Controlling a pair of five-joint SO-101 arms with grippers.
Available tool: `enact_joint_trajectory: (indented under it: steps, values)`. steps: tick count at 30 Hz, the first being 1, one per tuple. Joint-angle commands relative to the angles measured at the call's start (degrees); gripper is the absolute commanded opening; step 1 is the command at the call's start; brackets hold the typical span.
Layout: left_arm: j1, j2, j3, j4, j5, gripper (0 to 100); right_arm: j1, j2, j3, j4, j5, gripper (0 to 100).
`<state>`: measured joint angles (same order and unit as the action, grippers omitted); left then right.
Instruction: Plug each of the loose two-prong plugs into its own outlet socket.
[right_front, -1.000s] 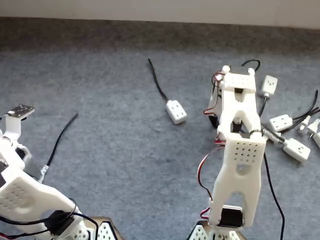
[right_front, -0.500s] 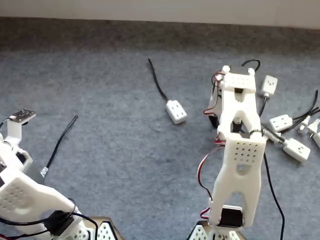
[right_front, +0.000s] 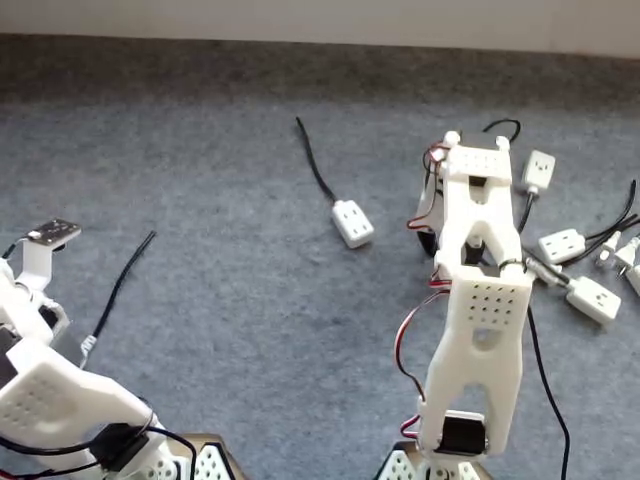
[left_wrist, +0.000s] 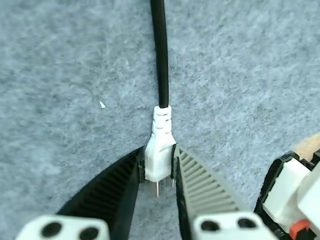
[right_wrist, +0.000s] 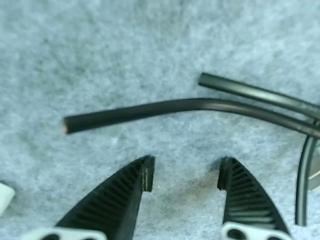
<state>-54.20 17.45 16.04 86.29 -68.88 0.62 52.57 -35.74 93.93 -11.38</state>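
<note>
The left gripper (left_wrist: 159, 172) pinches a small white plug (left_wrist: 159, 150) by its two sides. The plug has two thin metal prongs that poke out between the fingers, and a ribbed white neck at the other end. A long black cord (left_wrist: 160, 50) comes out of the neck and runs straight across the grey carpet (left_wrist: 60, 75). In the high view this plug is down by the left arm (right_front: 50, 390), at the left side of the carpet, well apart from all the sockets. The lone socket (right_front: 352, 222) lies in the middle of the carpet with its little holes facing up and a black cord of its own. Three more white sockets lie near the right arm (right_front: 480, 300): the far socket (right_front: 540, 170), the side socket (right_front: 561, 245) and the near socket (right_front: 593, 298). A grey piece touches the end of the near socket, but I cannot tell if it is a plug pushed in. A loose plug (right_front: 607, 252) lies at the right edge. The right gripper (right_wrist: 186, 174) has its fingers spread wide over the carpet, with a bent black cord (right_wrist: 165, 107) just beyond the tips.
</note>
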Motion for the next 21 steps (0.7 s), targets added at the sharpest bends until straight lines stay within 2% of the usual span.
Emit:
enact_joint_trajectory:
  steps: [1, 14, 21]
  values:
    - [1.1, -0.2, 1.0, -0.1, -0.4, 3, -2.2, 0.7, 0.3, -0.7, 1.3, 22.1]
    - [1.3, -0.2, 1.1, 3.4, -0.4, 3, -2.2, 0.7, 0.3, -0.7, 1.3, 22.1]
    - [0.8, -0.3, 1.2, 3.5, -0.4, 8, -2.1, 0.7, 0.3, -0.7, 1.3, 22.1]
